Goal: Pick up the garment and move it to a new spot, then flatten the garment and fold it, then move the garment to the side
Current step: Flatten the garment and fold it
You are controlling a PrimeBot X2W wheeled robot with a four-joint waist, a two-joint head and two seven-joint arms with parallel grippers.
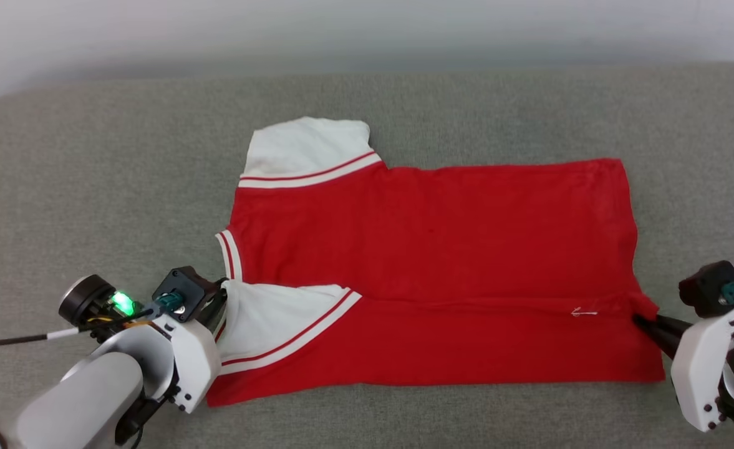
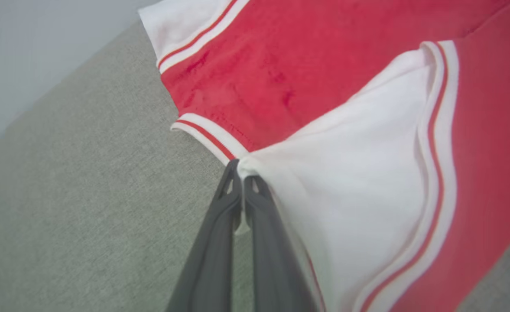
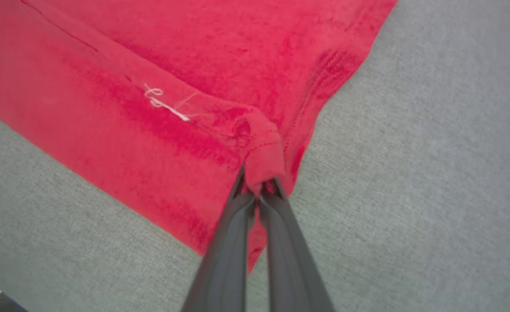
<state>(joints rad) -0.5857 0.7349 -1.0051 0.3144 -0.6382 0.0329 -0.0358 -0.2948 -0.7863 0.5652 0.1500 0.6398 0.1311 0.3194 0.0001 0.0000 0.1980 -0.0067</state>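
Note:
The garment (image 1: 429,249), a red jersey T-shirt with white sleeves and red-white trim, lies spread sideways on the grey surface, its near long edge folded over the body. The number 23 is hidden. My left gripper (image 1: 223,293) is shut on the corner of the near white sleeve (image 2: 358,182), next to the striped collar (image 2: 211,138); its dark fingers (image 2: 233,203) pinch the white cloth. At the opposite end my right gripper (image 1: 644,321) is shut on a bunched red hem corner (image 3: 261,160). A small white embroidered mark (image 3: 166,103) lies on the fold close to that grip.
The grey fabric-covered surface (image 1: 92,187) reaches out on all sides of the shirt. A pale wall (image 1: 367,31) runs behind its far edge. A black cable (image 1: 5,341) trails from the left wrist.

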